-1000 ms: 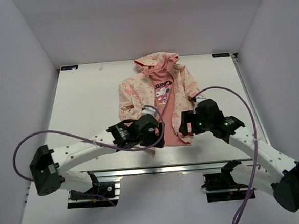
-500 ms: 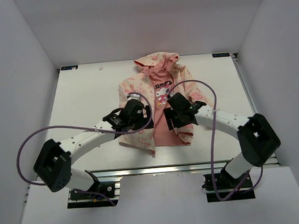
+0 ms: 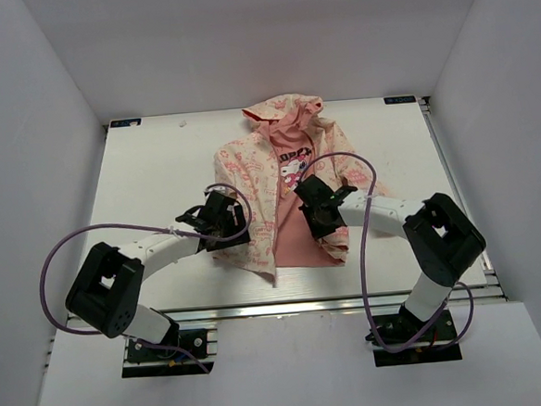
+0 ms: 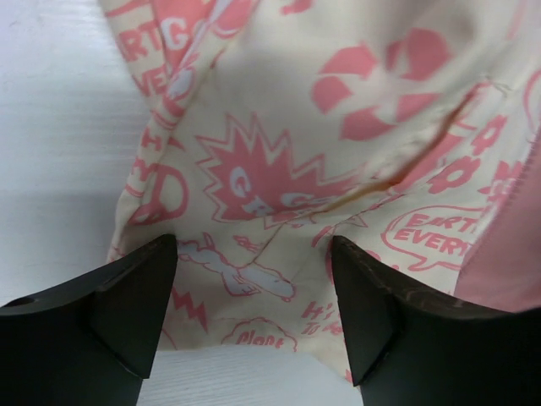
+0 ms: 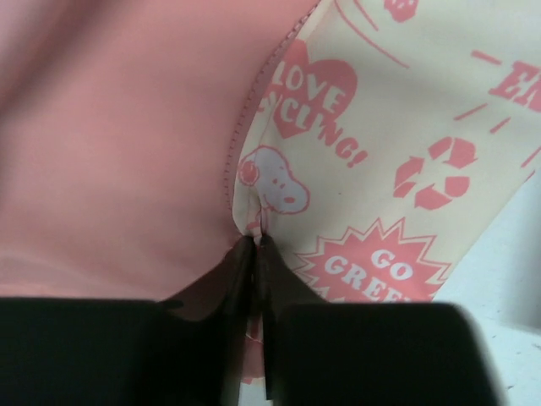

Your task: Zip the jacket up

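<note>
Over on the left side of the top view, the left arm lies low across the white counter, reaching in to the near left corner of the jacket. The left fingers stand well apart, one on each side of the cream printed cloth near its hem. Nothing is caught between them. My read: they're lined up to pinch that panel down so it doesn't slide.

In the middle, the jacket lies flat in the centre of the counter with its hood pointing to the top of the frame. The front is spread open, with a wide band of pink showing between the two printed panels. So the zip is not yet started, I'd say.

Now to the right of centre, the right fingers are pressed tight together on the jacket's front edge. They pinch a fold right where the pink lining meets the cream print, at the foot of a stitched pink seam. That looks like a hold for pulling this side across to meet the other. I can't make out any zip slider or pull from here, so I can't tell whether they've got the zip itself or just cloth.
</note>
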Controlling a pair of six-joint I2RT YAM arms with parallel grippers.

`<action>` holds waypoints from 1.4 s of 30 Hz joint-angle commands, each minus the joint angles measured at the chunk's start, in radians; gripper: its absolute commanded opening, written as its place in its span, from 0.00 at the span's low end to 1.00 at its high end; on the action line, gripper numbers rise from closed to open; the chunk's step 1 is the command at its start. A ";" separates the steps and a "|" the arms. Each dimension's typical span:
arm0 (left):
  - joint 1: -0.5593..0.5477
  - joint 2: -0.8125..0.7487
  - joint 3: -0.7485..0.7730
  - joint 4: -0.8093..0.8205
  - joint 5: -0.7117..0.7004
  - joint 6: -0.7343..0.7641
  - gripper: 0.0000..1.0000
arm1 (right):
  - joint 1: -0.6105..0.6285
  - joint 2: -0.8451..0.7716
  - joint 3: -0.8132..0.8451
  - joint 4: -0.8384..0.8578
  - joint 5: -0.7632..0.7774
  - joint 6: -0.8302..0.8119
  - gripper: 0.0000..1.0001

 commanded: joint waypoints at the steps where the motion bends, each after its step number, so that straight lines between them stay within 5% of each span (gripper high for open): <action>1: 0.024 -0.027 -0.027 -0.012 -0.033 -0.001 0.81 | 0.002 -0.015 -0.008 0.003 0.014 0.013 0.04; 12: 0.029 -0.018 -0.018 -0.002 -0.041 -0.001 0.78 | 0.002 -0.256 0.093 -0.023 -0.246 -0.033 0.00; 20: 0.029 -0.041 -0.021 -0.027 -0.066 -0.010 0.78 | 0.002 -0.443 -0.354 0.116 -0.528 0.078 0.05; 22: 0.029 -0.050 -0.018 -0.025 -0.070 -0.020 0.78 | 0.002 -0.459 -0.422 0.158 -0.512 0.106 0.23; 29: 0.029 -0.055 0.015 -0.065 -0.066 -0.015 0.80 | 0.000 -0.620 -0.433 0.031 -0.259 0.145 0.49; 42: 0.029 -0.167 0.031 -0.108 0.003 0.016 0.98 | 0.121 -0.528 -0.314 0.017 -0.181 0.129 0.53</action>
